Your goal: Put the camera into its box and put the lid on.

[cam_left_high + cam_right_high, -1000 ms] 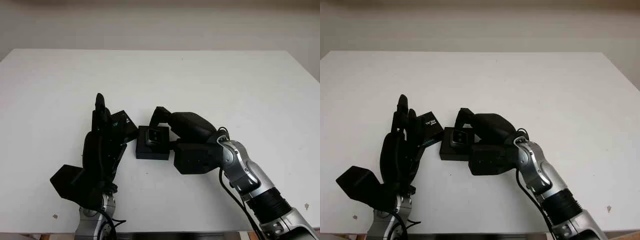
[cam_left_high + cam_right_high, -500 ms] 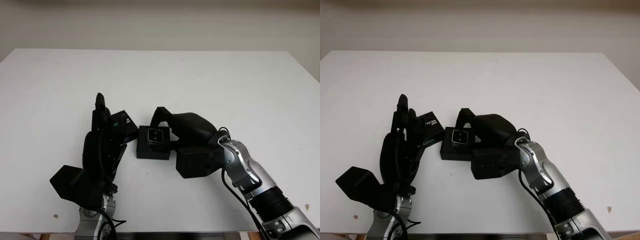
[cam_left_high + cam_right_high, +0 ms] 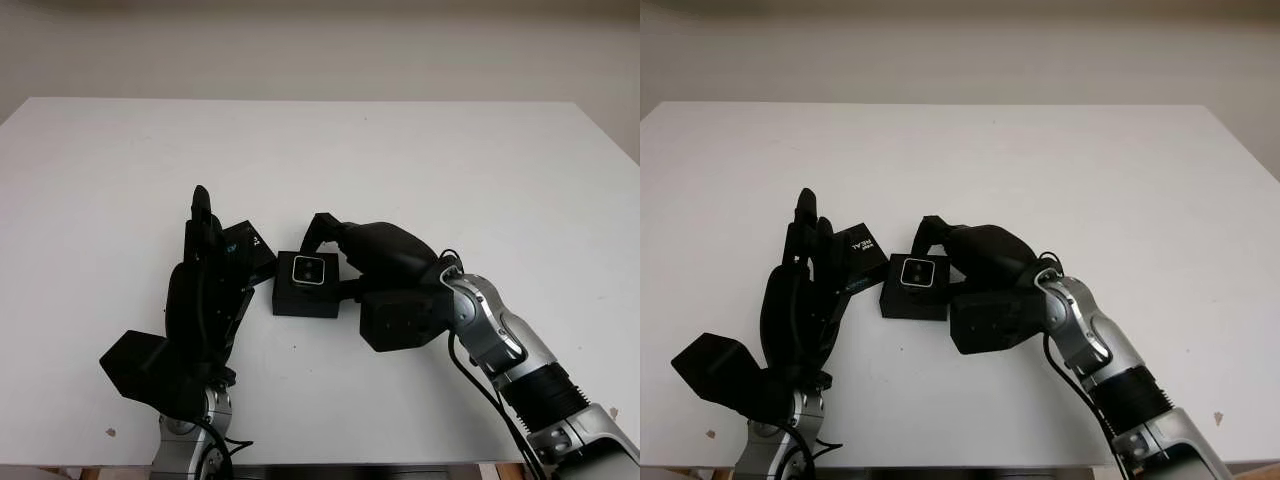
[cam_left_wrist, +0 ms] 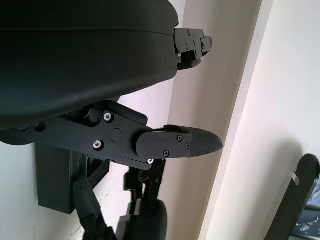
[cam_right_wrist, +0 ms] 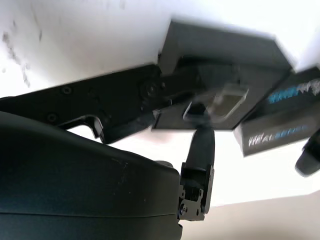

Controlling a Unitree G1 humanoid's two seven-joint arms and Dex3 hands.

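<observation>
While crowded by lid (image 3: 248, 250) and open left hand (image 3: 205, 290) on white worktop (image 3: 450, 170), sits in black box (image 3: 305, 297): silver-faced camera (image 3: 312, 269), released by right hand (image 3: 345, 250).

One camera (image 3: 312, 269), one box (image 3: 305, 297), one lid (image 3: 250, 255), one table (image 3: 450, 170).

White table (image 3: 420, 150), black box (image 3: 305, 298), lid (image 3: 248, 252) beside it
</observation>
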